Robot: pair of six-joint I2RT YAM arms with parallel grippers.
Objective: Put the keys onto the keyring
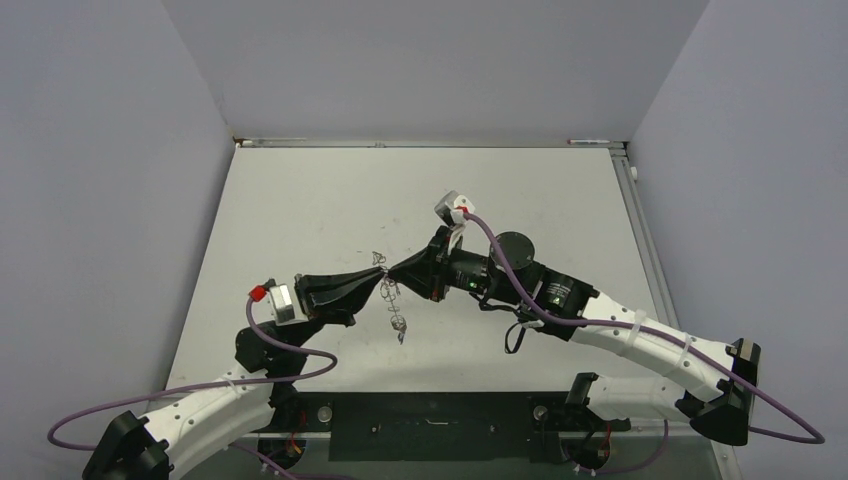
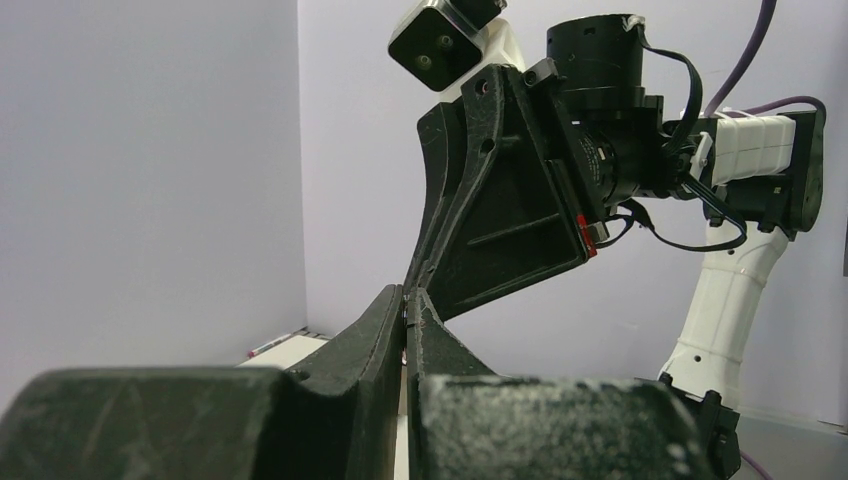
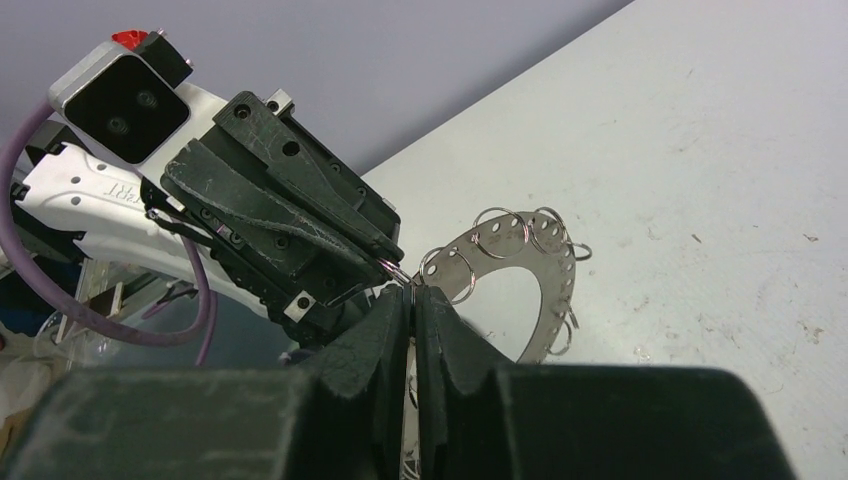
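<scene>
While the left gripper pinches the edge of the keyring, holding it tilted above the table, the right gripper is closed beside it at that edge; whether it grips is unclear.

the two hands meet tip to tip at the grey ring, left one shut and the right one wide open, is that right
Not quite: the right hand is shut too, not wide open. The right wrist view shows it pinched together at the rim of the grey ring, tip to tip with the shut left hand.
</scene>
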